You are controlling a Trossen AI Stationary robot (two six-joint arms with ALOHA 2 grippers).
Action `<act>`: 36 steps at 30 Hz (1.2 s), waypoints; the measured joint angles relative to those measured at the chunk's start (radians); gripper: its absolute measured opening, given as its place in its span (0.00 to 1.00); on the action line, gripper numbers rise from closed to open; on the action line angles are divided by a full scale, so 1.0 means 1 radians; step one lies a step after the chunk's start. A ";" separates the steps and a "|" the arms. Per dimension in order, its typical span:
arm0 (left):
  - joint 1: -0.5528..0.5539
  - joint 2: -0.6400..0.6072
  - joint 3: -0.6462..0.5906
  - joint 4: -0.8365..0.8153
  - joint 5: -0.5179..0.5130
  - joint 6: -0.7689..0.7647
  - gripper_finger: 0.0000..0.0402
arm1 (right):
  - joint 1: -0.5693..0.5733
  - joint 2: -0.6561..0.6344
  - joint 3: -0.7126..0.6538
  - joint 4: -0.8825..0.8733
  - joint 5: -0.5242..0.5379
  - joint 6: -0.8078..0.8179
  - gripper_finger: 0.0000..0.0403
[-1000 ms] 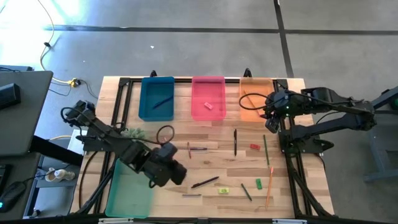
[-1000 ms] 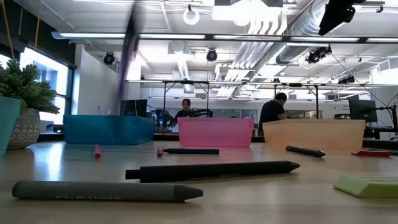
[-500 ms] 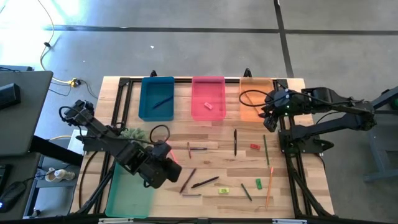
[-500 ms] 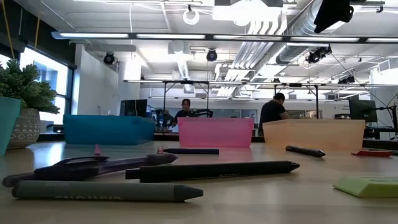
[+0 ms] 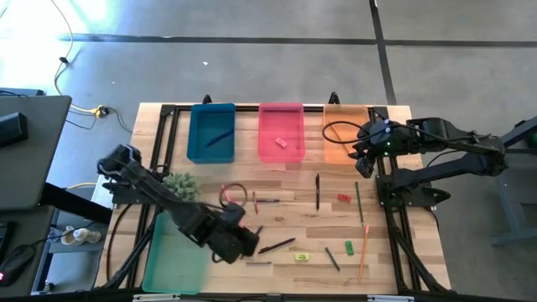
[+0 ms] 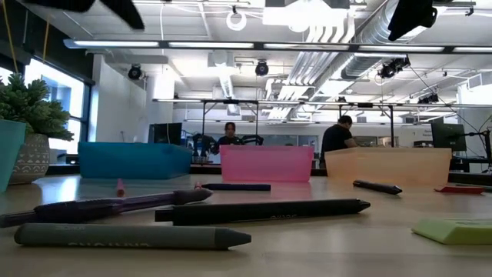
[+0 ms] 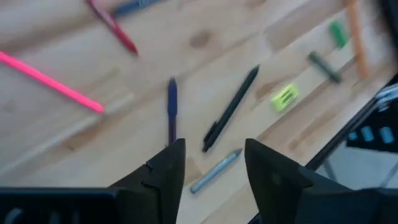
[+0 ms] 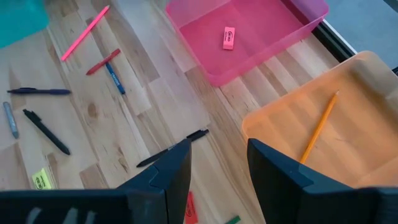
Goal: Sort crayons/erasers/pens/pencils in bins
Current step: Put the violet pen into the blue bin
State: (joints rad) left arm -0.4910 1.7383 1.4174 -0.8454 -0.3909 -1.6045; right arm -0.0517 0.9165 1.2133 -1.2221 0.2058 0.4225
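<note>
My left gripper (image 7: 214, 171) hangs open over the near middle of the table (image 5: 294, 222), fingers pointing down with nothing between them. A purple pen (image 7: 172, 112) lies flat on the wood just beyond its fingertips, beside a black pen (image 7: 230, 109) and a grey crayon (image 7: 214, 172). My right gripper (image 8: 214, 168) waits open above the near edge of the orange bin (image 8: 323, 130), which holds an orange pencil (image 8: 318, 127). The pink bin (image 8: 249, 37) holds a pink eraser (image 8: 228, 37). The blue bin (image 5: 211, 132) holds a pen.
The light green bin (image 5: 174, 260) sits at the near left, a potted plant (image 5: 180, 183) behind it. A yellow eraser (image 5: 302, 257), a green eraser (image 5: 349, 247), an orange pencil (image 5: 364, 252), a green pencil (image 5: 359, 201) and a red eraser (image 5: 343, 198) are scattered at the right.
The purple pen, upright in my left gripper a second ago, has dropped and now lies flat on the table beside the black pen. My left gripper has let it go and moved a little lower.
</note>
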 joint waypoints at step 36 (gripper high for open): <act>0.048 0.367 0.006 0.092 0.248 -0.016 0.33 | 0.000 0.000 0.000 0.000 0.000 -0.001 0.37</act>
State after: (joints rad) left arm -0.4431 2.1054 1.4231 -0.7529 -0.1432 -1.6203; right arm -0.0517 0.9161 1.2133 -1.2224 0.2062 0.4219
